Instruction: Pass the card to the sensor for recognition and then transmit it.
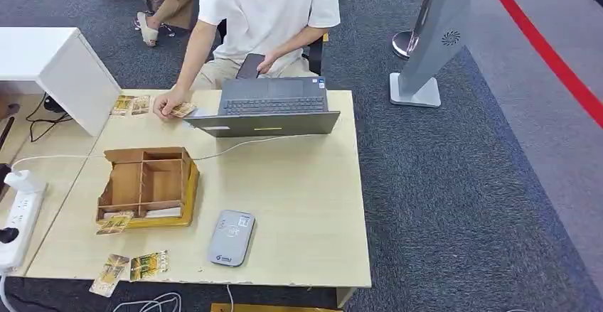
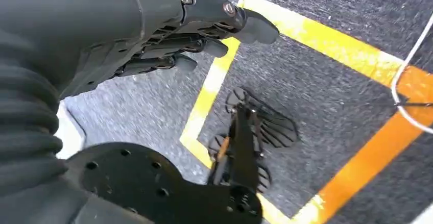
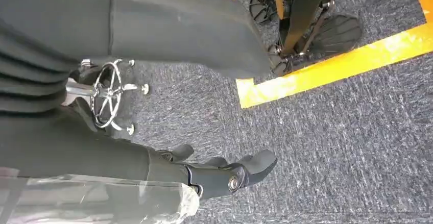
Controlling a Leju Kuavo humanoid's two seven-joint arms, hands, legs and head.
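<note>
Left hand (image 2: 168, 35) hanging by the body over floor carpet, fingers straight and apart, nothing held. Right hand (image 3: 219, 173) likewise hanging over carpet, fingers loosely extended, nothing in them. Neither near the table (image 1: 299, 205).

Cards on the near left of the table: two at the front edge (image 1: 131, 268), one overhanging it, and one more (image 1: 115, 222) leaning at the front of the wooden compartment box (image 1: 146, 184). Grey card reader (image 1: 232, 238) flat, just right of those cards, near the front edge. Person seated at the far side behind an open laptop (image 1: 270, 109), holding another card (image 1: 181, 110) at the table's far left.

Step in hand, judged: reach and pick a card, not begun. Best bet the left hand, cards on its side. Overhanging front-edge card likely easiest: pinch by the free edge instead of prying a flat one. Then lay flat over the reader, hold briefly, hand across to the person. Risk: thin card slipping off the edge.
</note>
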